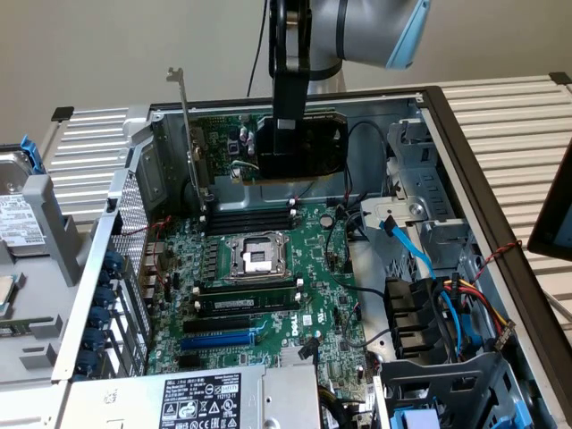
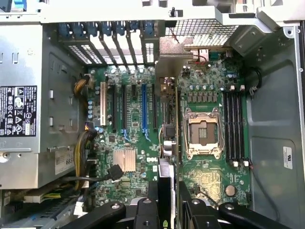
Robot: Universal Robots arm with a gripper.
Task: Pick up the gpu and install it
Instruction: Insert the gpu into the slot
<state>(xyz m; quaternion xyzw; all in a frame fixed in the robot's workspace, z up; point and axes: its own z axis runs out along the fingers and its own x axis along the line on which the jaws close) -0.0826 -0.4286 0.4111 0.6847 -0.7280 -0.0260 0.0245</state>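
We see one gripper (image 1: 288, 147) clenched on the one gpu (image 1: 223, 138), one finger (image 2: 152, 193) on each side of the card's edge. The card hangs upright over the one motherboard (image 1: 268, 295), with its bracket (image 1: 181, 103) toward the exterior view's left. One socket (image 1: 255, 256) and one blue slot (image 1: 219, 340) lie bare.

An open case (image 1: 444, 116) lies flat, the motherboard (image 1: 304, 268) on its floor; the processor socket (image 1: 253, 257) sits mid-board, empty memory slots (image 1: 250, 217) just behind it; the power supply (image 1: 201, 402) fills the near end; drive cage (image 1: 420, 206) and cables (image 1: 451, 299) line the exterior view's right; the gpu (image 1: 323, 147) hangs on edge above the board, clamped in the gripper (image 1: 288, 152), seemingly beside the socket, bracket toward the exterior view's left.
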